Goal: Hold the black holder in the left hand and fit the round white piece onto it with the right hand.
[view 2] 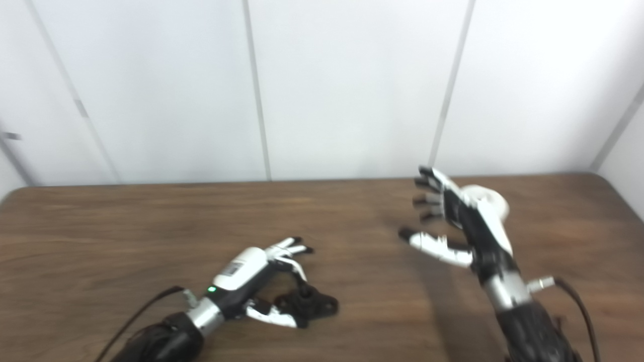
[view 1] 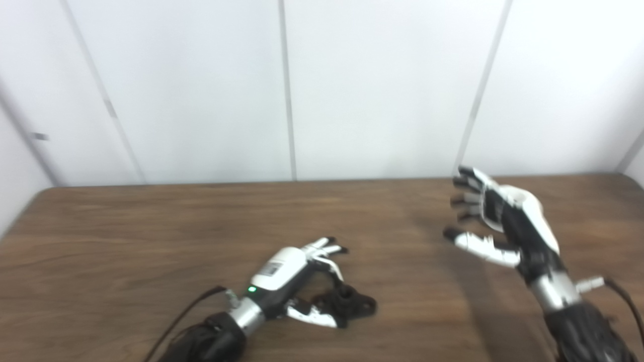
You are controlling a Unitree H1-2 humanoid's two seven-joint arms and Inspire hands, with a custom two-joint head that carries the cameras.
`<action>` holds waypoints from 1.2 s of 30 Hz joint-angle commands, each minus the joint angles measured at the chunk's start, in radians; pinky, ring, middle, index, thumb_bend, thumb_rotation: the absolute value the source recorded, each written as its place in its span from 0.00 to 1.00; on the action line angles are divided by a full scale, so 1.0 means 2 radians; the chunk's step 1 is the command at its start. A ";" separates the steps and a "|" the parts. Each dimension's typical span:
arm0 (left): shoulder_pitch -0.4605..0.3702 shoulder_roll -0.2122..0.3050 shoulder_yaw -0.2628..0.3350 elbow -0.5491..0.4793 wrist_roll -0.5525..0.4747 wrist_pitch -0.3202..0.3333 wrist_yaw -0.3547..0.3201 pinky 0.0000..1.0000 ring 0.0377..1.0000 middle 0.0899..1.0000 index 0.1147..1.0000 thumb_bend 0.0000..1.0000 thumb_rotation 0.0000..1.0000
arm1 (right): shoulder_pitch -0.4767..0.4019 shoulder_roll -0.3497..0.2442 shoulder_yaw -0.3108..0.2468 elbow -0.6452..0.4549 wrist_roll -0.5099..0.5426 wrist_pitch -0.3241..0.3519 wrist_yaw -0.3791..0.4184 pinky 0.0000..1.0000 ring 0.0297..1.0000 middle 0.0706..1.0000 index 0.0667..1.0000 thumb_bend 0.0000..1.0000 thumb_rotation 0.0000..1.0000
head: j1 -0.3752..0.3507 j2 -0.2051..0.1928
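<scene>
My left hand (view 1: pixel 297 274) has a glossy white back shell carrying a small grey label, black inner parts, and white fingers (view 1: pixel 322 246) tipped in black. A green light (view 1: pixel 250 289) glows just above its silver metal wrist cuff (view 1: pixel 246 315), where a thin black cable (view 1: pixel 183 314) trails off. My right hand (view 1: pixel 508 226) matches it: white shell, black palm, black fingertips, silver wrist (view 1: pixel 556 291) with a cable (view 1: pixel 624 296). Both forearms wear black fabric sleeves (view 1: pixel 586 332).

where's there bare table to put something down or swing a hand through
Bare wood runs along the far edge of the table below the wall panels, across the left side, and in the middle between the two hands. It is crowded near front centre, where the left hand is at the black holder, and far right around the raised, open right hand.
</scene>
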 commanded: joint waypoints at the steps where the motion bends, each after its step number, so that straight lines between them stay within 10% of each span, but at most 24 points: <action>1: 0.034 0.012 -0.019 0.029 0.035 0.003 -0.027 0.93 0.99 0.89 0.41 0.52 0.06 | -0.039 -0.009 -0.026 -0.016 -0.001 -0.041 -0.034 0.58 0.67 0.77 0.82 0.54 0.42 | -0.017 -0.002; 12: 0.039 0.030 -0.011 0.051 0.029 -0.027 -0.015 0.90 0.95 0.87 0.41 0.52 0.05 | -0.102 -0.124 -0.095 0.062 0.009 0.016 -0.030 0.69 0.77 0.84 0.86 0.73 0.44 | -0.116 -0.037; 25: 0.050 0.036 -0.006 0.028 0.023 -0.018 -0.036 0.89 0.93 0.85 0.41 0.52 0.05 | -0.104 -0.171 -0.062 0.143 0.031 0.089 0.031 0.75 0.82 0.91 0.98 0.84 0.35 | -0.131 -0.045; 36: 0.053 0.036 -0.003 0.029 0.030 -0.023 -0.030 0.88 0.93 0.85 0.41 0.52 0.05 | -0.133 -0.164 0.009 0.256 0.018 0.088 0.067 0.86 0.97 1.00 1.00 1.00 0.45 | -0.124 -0.048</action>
